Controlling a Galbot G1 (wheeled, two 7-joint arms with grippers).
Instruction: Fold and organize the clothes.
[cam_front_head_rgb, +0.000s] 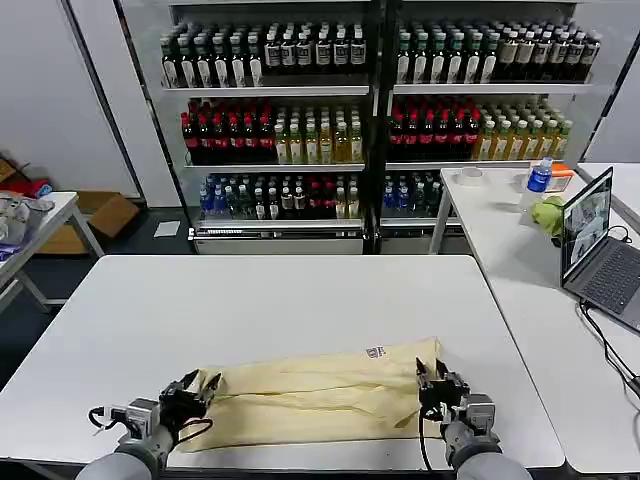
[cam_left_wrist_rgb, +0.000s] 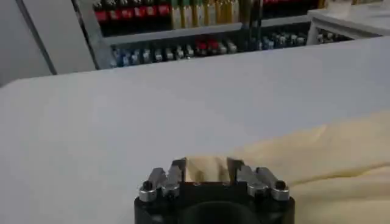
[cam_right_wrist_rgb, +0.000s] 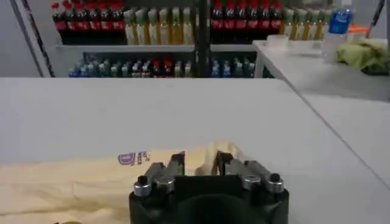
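Cream T-shirt (cam_front_head_rgb: 320, 395) folded in a long band on the white table's (cam_front_head_rgb: 300, 300) near edge, left gripper (cam_front_head_rgb: 200, 385) at one end, right gripper (cam_front_head_rgb: 432, 378) at the other — each with fingers parted around a fabric edge — small label (cam_front_head_rgb: 376, 352) nearer the right gripper.

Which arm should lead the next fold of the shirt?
Neither clearly: the left end effector and right end effector sit open at opposite ends of the T-shirt. Probably use both together.

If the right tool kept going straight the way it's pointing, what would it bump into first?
Probably the pale yellow T-shirt. The right tool points across the white table, and a fold of shirt sits right between its fingers. Past it looks like bare tabletop, though depth is hard to judge.
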